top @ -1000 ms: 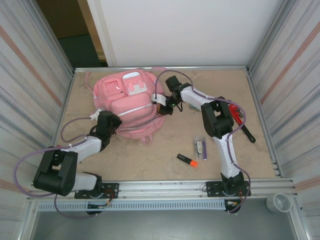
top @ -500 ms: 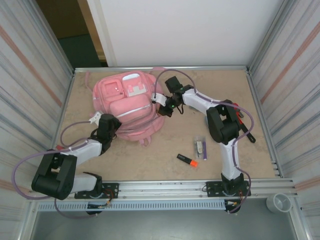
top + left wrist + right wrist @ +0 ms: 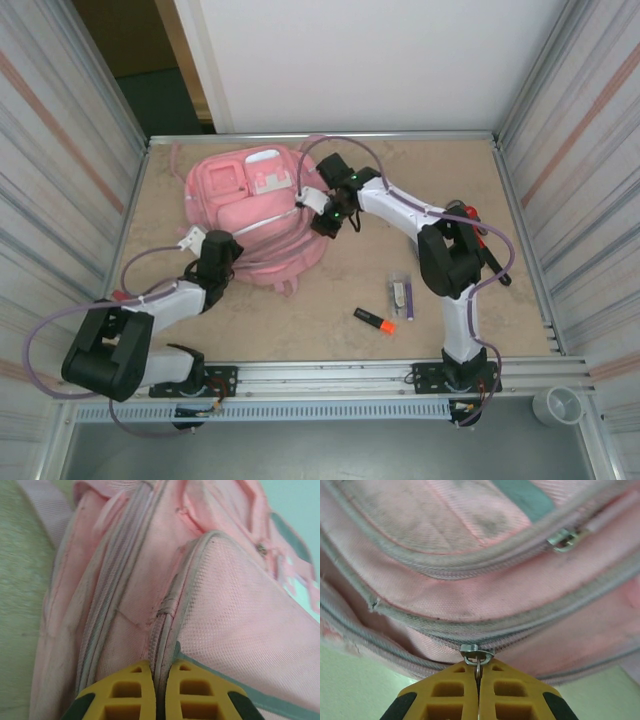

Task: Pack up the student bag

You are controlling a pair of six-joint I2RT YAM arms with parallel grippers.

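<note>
The student bag (image 3: 258, 215) lies front face up on the far-left part of the table (image 3: 300, 320), against neither wall. I read its long axis as running from the far-left corner toward the near centre. The end with the white patches is the far one. I cannot tell which end is the top.

The left gripper (image 3: 224, 246) meets the bag at its near-left edge. In the left wrist view its yellow fingers (image 3: 127, 690) are closed together, pinching a piped seam (image 3: 165, 630) beside a mesh pocket panel.

The right gripper (image 3: 326, 216) meets the bag at its right edge. In the right wrist view its jaws are closed on the metal zip pull (image 3: 477, 656) of the lowest zip line, and the fingertips touch the bag fabric.

An orange highlighter (image 3: 375, 320) and a small clear packet (image 3: 402, 293) lie on the table well apart from the bag, near the right arm's base side.
</note>
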